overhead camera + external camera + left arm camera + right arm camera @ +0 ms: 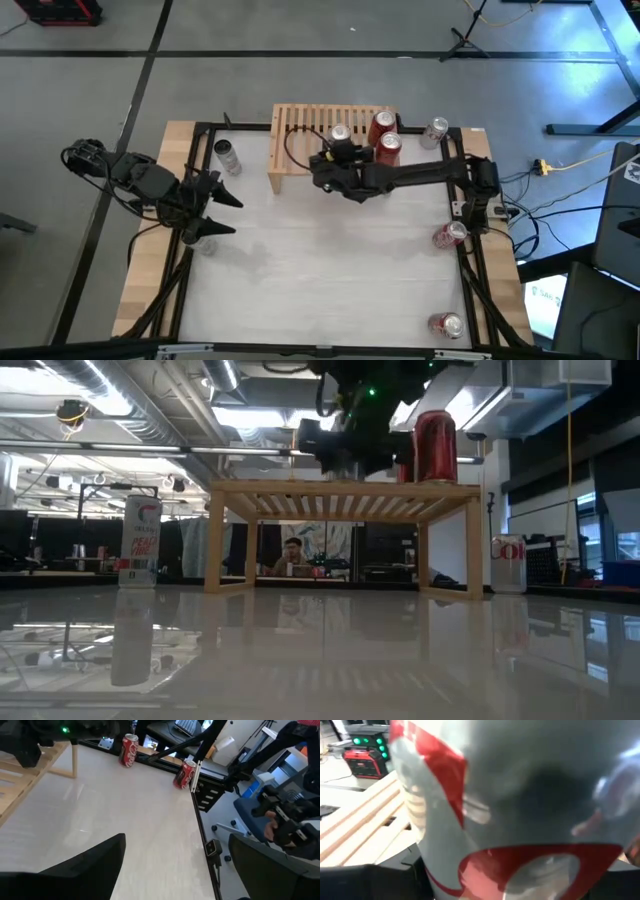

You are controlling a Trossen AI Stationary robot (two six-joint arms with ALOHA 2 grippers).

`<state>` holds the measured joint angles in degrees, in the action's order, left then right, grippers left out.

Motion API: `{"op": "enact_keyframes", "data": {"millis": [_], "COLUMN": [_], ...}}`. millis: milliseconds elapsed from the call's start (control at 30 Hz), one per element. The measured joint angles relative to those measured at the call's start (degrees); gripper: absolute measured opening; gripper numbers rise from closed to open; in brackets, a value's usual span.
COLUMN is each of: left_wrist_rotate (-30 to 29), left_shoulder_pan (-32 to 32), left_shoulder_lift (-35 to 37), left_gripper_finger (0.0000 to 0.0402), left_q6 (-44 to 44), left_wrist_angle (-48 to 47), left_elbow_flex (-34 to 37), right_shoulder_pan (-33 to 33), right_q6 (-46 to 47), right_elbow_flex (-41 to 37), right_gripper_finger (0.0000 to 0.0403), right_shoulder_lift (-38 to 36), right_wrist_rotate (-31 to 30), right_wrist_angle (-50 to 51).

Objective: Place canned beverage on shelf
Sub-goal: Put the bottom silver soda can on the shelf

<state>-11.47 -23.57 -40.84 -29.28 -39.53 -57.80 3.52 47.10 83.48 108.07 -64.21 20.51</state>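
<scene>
Here, from above and from table height:

Shelf: the low light-wood rack with a slatted top [300, 125] stands at the far edge of the table, on four thin legs.

Right gripper [338, 148]: reaches across over the shelf top, its fingers clamped on a silver and red beverage can [520, 805] that fills the wrist view; the can stands upright over the slats.

On the shelf: two red cans [383, 128] stand upright together at the rack's right end, just beside the held can.

Left gripper [215, 210]: waits near the table's left edge, fingers spread apart and holding nothing.

Other cans: a silver can [227, 157] stands just left of the shelf; another silver can [436, 131] to its right; two more red and silver cans [450, 235] stand along the table's right edge.

Table: the pale, glossy tabletop [320, 270].
</scene>
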Motion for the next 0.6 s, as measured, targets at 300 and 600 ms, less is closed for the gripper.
{"op": "enact_keyframes", "data": {"millis": [300, 600], "left_wrist_rotate": [0.4, 0.4], "left_shoulder_pan": [0.0, 0.0], "left_shoulder_lift": [0.0, 0.0], "left_gripper_finger": [0.0348, 0.0348], "left_q6": [0.0, 0.0], "left_wrist_angle": [0.1, 0.1], "left_elbow_flex": [0.0, 0.0], "right_shoulder_pan": [1.1, 1.5], "right_q6": [2.2, 2.1], "right_elbow_flex": [0.0, 0.1], "right_gripper_finger": [0.0281, 0.0284], "right_shoulder_lift": [-0.1, -0.1], "right_wrist_rotate": [0.3, 0.9], "right_wrist_angle": [2.4, 2.3]}}
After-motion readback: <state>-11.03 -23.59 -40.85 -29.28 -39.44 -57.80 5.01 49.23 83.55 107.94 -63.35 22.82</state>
